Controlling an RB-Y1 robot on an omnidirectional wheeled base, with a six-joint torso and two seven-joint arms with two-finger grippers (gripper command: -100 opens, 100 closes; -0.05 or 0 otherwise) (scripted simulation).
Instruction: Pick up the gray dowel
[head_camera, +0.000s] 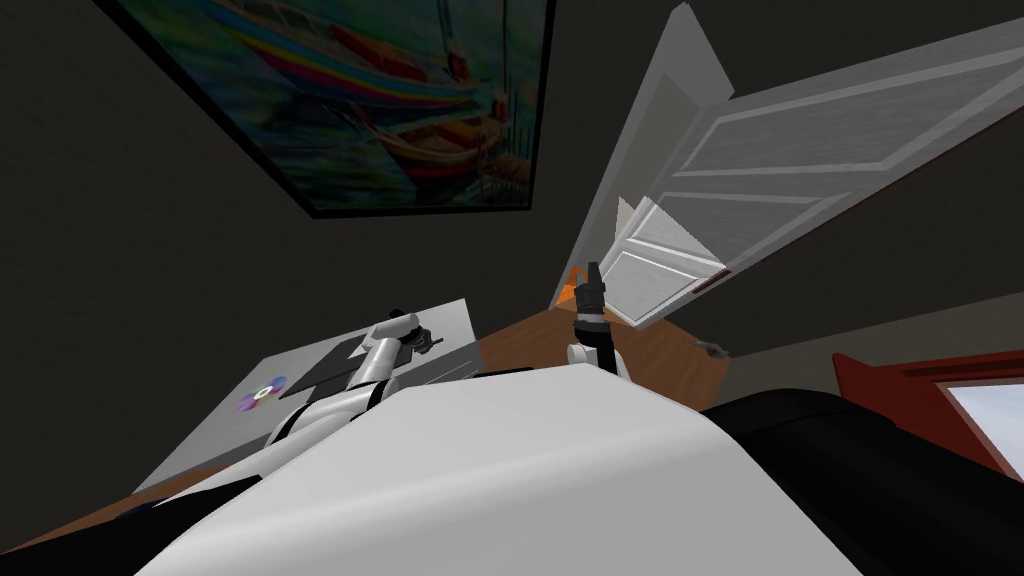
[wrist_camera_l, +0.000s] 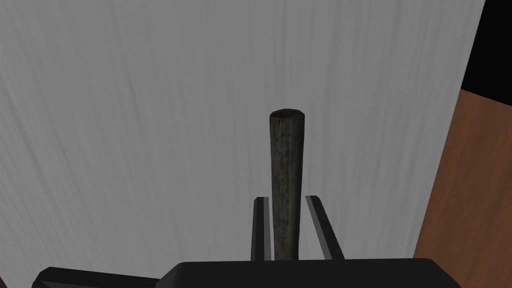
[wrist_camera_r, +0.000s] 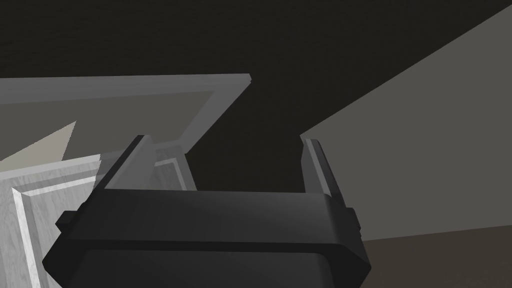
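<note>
Left gripper (wrist_camera_l: 289, 227) is being held clenched on the dark grey dowel (wrist_camera_l: 287, 170), low on its length, over the grey table (wrist_camera_l: 125, 125). Risk being noted: the long free end is being left to pivot or slip. Right gripper (wrist_camera_r: 222, 167) is being held spread, empty.

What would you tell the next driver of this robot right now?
Left claw: shut on the dark grey dowel, which sticks out past the fingers, over the grey table.
Right claw: open, empty, held up near the white door.
Done: dowel gripped.
Left: lift it clear. I cannot tell whether it is off the table yet.
</note>
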